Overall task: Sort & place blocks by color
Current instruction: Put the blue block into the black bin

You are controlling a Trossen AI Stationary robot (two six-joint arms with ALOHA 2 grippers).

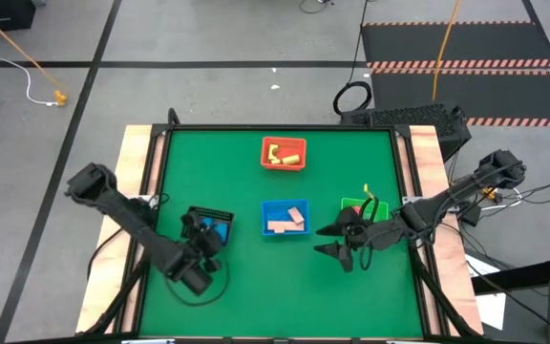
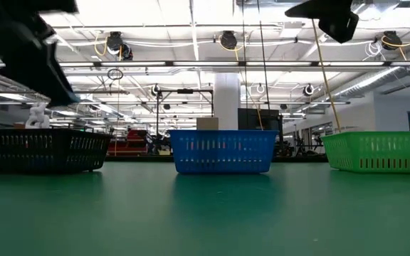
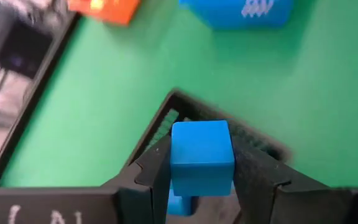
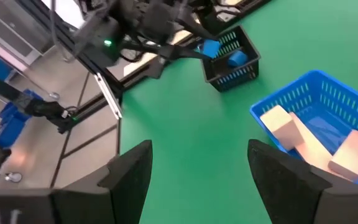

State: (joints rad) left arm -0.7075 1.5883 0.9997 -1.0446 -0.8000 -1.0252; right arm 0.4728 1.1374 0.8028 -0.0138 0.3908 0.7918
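My left gripper is shut on a blue block, a small cube, over the black tray at the table's left. Another blue block lies in that tray. The right wrist view shows the held cube above the tray's rim. My right gripper stands open and empty, raised over the bare green table near the green tray. The blue tray holds tan blocks. The red tray holds yellow blocks. My left gripper pinches the blue cube by two opposite sides between its two fingers. The fingers slant downward at it. The cube is lifted clear, level, over a corner of the black tray.
The three trays nearest the front edge stand in a row: black, blue, green. Bare green table lies in front of them and between them. Wooden rails run along the table's left and right sides.
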